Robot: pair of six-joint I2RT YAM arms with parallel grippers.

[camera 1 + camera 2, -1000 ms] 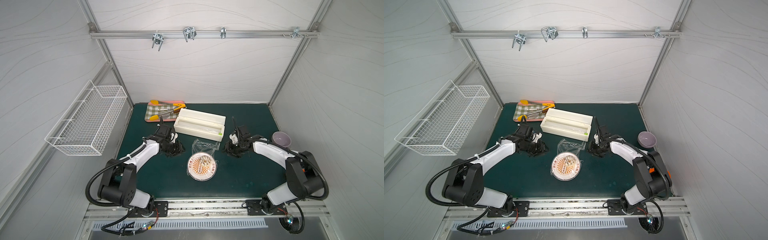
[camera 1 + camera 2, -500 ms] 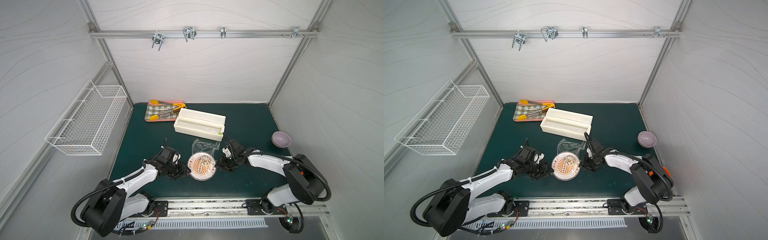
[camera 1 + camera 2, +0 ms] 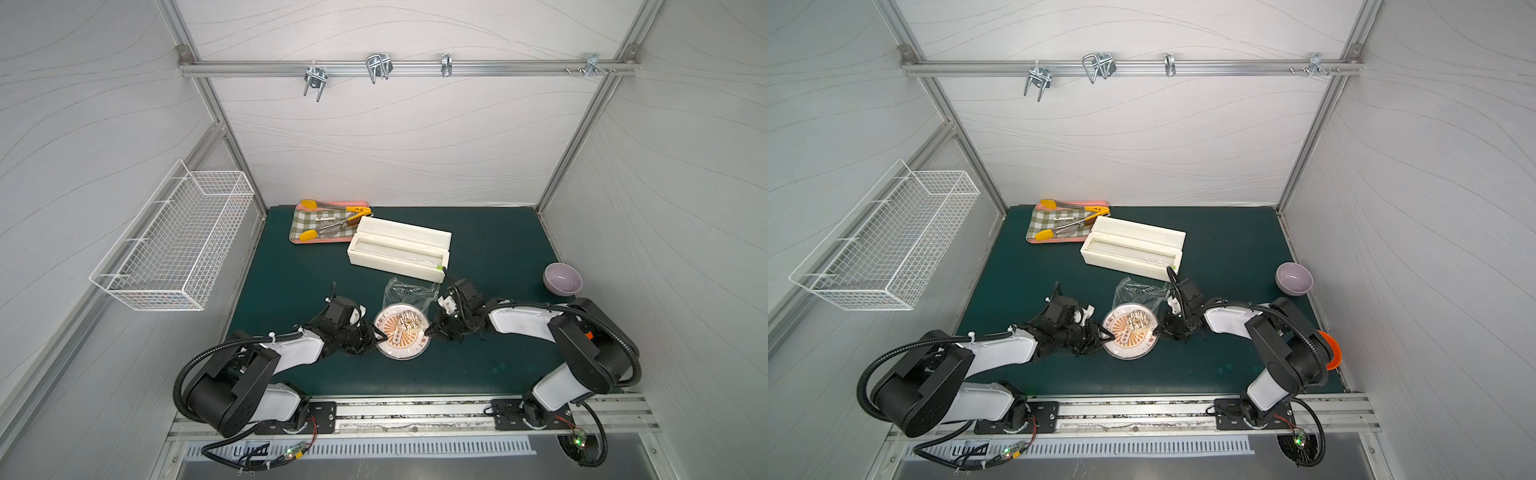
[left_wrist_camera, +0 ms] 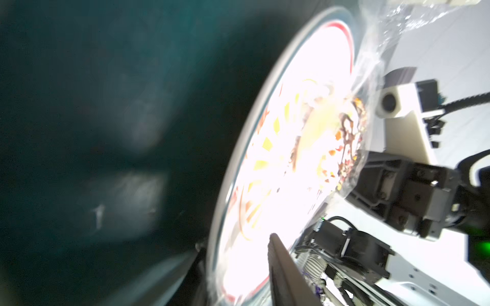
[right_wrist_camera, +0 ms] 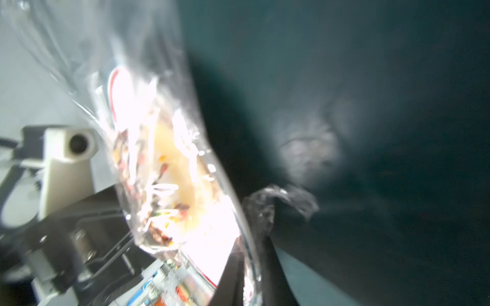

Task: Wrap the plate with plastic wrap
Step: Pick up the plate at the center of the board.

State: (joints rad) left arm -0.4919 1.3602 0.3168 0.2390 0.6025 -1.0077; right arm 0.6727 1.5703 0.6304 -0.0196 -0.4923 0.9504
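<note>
plate (image 3: 401, 336) sits flat on the green desk (image 3: 498, 257), near the front edge, about midway between the two arms, food piece (image 3: 408, 321) on its far half

plastic wrap (image 3: 409, 291) lies draped over the plate, crinkled and loose (glossy film over the print shows in both wrist views). The surplus lies bunched on the desk between the plate and the cream dispenser box (image 3: 399, 247)

left pincer (image 3: 380, 336) is low at the plate's left rim. Left wrist view: one finger (image 4: 283, 270) is above the rim, the other is a blur below and outside it. They straddle the rim but I cannot tell whether they actually clamp it

right pincer (image 3: 428, 330) is at the opposite rim. Right wrist view: fingers (image 5: 278, 273) are nearly together with film squeezed between them, so it is pinching the plastic wrap right at the plate edge

Well apart from this: lilac bowl (image 3: 562, 279) at the right desk edge, orange bowl (image 3: 1331, 353) half hidden behind the right arm, and a checked tray (image 3: 309, 220) with tongs (image 3: 332, 226) at the back left, just beside the box
</note>
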